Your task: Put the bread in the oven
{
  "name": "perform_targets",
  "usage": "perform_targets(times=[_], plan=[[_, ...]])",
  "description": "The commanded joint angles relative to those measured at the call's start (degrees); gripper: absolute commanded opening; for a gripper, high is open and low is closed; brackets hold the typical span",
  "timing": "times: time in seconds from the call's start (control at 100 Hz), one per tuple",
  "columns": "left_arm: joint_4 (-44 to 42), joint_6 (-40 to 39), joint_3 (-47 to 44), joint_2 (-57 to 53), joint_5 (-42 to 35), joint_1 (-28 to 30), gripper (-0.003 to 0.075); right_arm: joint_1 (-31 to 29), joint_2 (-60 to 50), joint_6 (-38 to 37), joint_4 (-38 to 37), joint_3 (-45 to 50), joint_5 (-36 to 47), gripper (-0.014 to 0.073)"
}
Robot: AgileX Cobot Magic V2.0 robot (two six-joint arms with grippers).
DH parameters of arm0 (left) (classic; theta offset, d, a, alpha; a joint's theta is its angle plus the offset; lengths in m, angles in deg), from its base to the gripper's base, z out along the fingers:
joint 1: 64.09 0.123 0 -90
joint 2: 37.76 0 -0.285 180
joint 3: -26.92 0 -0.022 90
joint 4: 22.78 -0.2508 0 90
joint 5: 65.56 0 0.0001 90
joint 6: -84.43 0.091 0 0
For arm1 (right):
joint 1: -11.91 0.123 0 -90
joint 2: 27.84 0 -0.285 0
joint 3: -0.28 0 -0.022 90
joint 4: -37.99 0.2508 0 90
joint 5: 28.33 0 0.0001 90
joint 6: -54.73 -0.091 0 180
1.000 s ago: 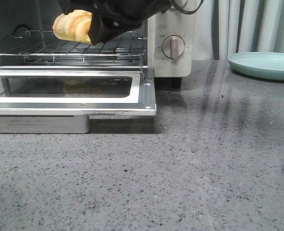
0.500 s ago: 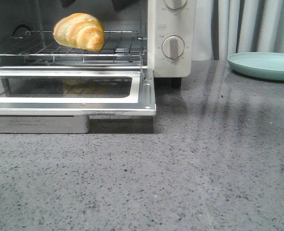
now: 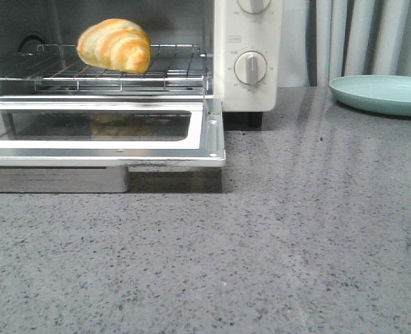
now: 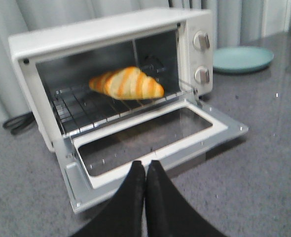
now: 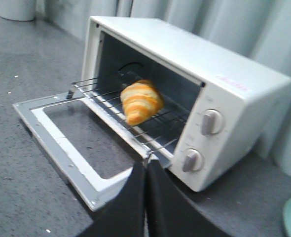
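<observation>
The bread (image 3: 115,44), a golden-orange croissant roll with cream stripes, lies on the wire rack (image 3: 94,69) inside the white oven (image 3: 247,83). The oven's glass door (image 3: 101,132) hangs open and flat. The bread also shows in the left wrist view (image 4: 127,84) and the right wrist view (image 5: 140,101). My left gripper (image 4: 145,165) is shut and empty, held back above the door's front edge. My right gripper (image 5: 146,165) is shut and empty, held back clear of the oven. Neither gripper shows in the front view.
A pale green plate (image 3: 381,94) sits on the grey speckled counter (image 3: 296,243) to the right of the oven. Two round dials (image 3: 251,67) are on the oven's side panel. Grey curtains hang behind. A black cord (image 4: 17,123) lies beside the oven.
A gripper that held the bread on the rack a second ago has let go and pulled up out of the front view. The bread stays on the rack.
</observation>
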Motion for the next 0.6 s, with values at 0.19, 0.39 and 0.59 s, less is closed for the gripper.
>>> perform_targets(times=[0.19,0.39,0.59], plan=[[0.12,-1.31,-4.75,-0.38,-15.81,0.2,-0.0021,-9.53,-21.7,-4.91,-8.04,4.08,-9.12,-0.0068],[0.33,-1.31,-7.48,-0.31,-21.65,0.2,-0.0022,-11.29,-26.34,-4.91,-12.07,4.75,-8.4,-0.0069],[3.73,-1.31,-7.74,-0.31,-21.59,0.2,-0.0022,-11.29,-26.23,-4.91,-9.97,6.32,-9.65,-0.0069]])
